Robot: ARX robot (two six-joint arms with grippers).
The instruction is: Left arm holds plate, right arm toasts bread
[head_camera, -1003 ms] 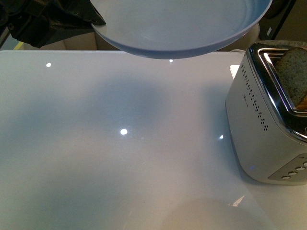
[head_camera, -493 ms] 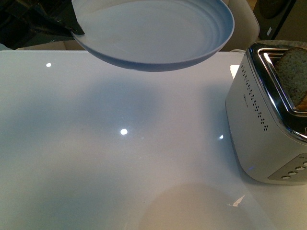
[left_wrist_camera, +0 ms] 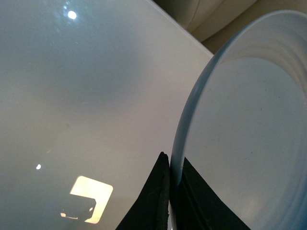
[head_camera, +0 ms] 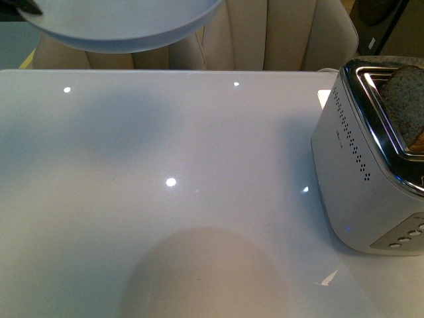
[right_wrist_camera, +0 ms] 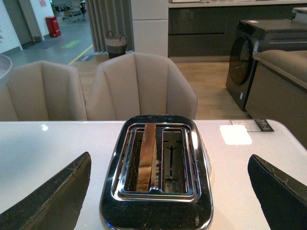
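The pale blue-grey plate hangs in the air at the top left of the front view, above the white table. My left gripper is shut on its rim; in the left wrist view its black fingers pinch the rim of the plate. The bread stands in the near slot of a silver toaster at the right. In the right wrist view my right gripper is open above the toaster, with the bread in one slot and the other slot empty.
The white glossy table carries the toaster at its right edge. Beige chairs stand behind the far edge. A washing machine and a sofa show in the room beyond.
My left gripper has carried the plate leftward and up, from top centre to the top left corner of the front view. The toaster and bread have not moved.
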